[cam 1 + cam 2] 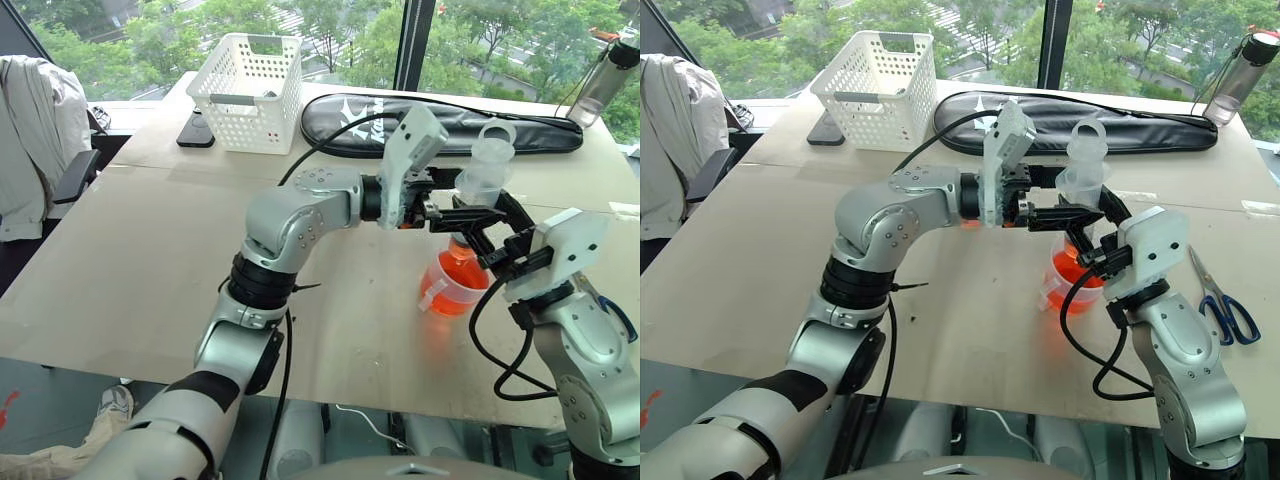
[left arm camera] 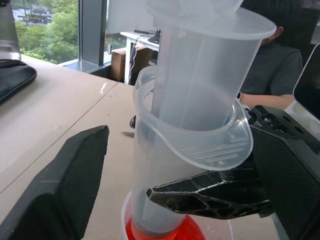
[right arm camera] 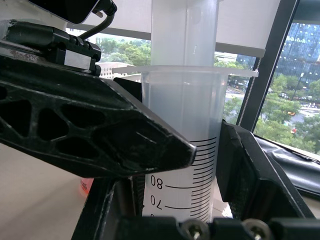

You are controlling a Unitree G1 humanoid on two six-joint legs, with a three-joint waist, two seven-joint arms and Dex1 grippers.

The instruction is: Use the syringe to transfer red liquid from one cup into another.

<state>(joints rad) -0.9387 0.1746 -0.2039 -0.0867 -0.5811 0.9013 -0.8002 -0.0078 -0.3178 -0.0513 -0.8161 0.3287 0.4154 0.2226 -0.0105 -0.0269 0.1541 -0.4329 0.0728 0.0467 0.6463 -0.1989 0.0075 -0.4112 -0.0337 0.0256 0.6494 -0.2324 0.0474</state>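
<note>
the right tool (image 1: pixel 1095 245) is clamped on the barrel of the syringe (image 1: pixel 1080 180), holding it upright with its tip down in the handled cup (image 1: pixel 1072 275), which stands near the front middle of the bench (image 1: pixel 150 260) and is holding the red liquid (image 1: pixel 462 272). the left tool (image 1: pixel 468 215) reaches in from the side with its fingers (image 2: pixel 65 175) apart, one on each side of the barrel just under the flange; whether they touch it, i cannot tell. the plunger stands tall above the flange, so a draw looks underway or done, and the barrel shows red at its lower end. the small tumbler already holds some red, so the delivery looks partly done. scissors (image 1: pixel 1225 300) lie just right. farther back sit a white basket (image 1: pixel 245 90) and a black bag (image 1: pixel 450 125).
</note>
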